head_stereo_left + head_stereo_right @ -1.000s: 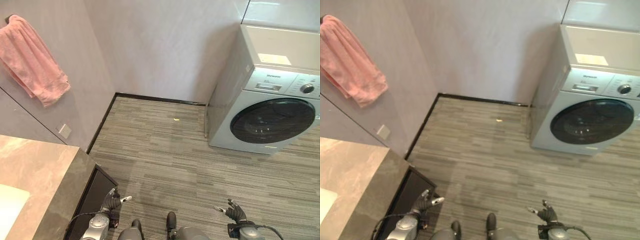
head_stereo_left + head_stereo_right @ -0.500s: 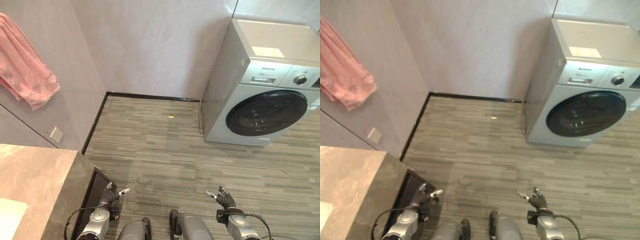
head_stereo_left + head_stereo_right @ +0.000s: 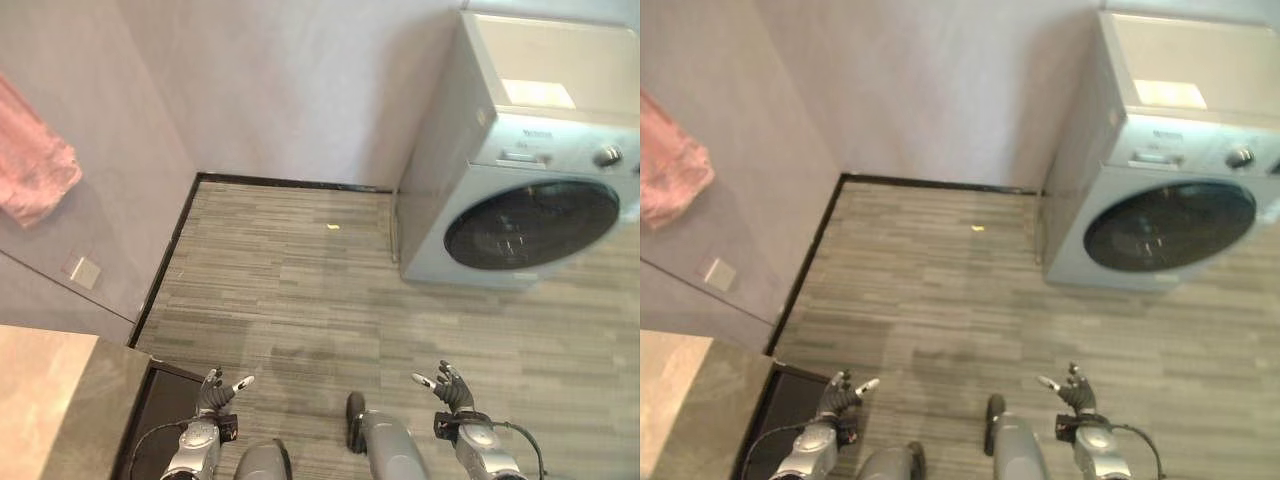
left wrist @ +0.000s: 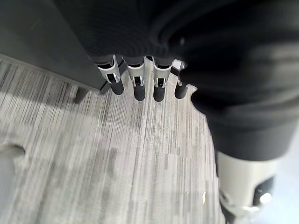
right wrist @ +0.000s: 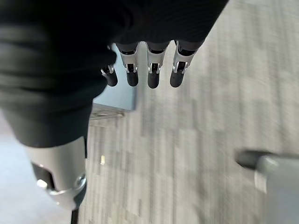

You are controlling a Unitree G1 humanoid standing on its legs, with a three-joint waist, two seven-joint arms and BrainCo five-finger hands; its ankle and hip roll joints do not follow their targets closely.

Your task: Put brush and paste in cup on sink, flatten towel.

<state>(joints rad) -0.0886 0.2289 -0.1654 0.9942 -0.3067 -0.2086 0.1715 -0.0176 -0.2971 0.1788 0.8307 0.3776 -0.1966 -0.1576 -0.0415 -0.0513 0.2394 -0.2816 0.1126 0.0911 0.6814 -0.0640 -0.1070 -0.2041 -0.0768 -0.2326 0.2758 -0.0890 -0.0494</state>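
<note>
Both robot hands hang low over the striped floor (image 3: 300,300), our left robot hand (image 3: 212,392) and right robot hand (image 3: 452,391) with fingers relaxed and holding nothing. We see the pink towel (image 3: 35,180) hanging bunched on the left wall, above the worktop (image 3: 60,400). Opposite stands 1 washing machine (image 3: 530,180).

pink towel (image 3: 35,180) on a pale grey wall (image 3: 300,80), floor (image 3: 300,290) is grey streaky planks, silver-white washer (image 3: 520,160) with a dark round door, brown marbled counter (image 3: 50,400)
</note>
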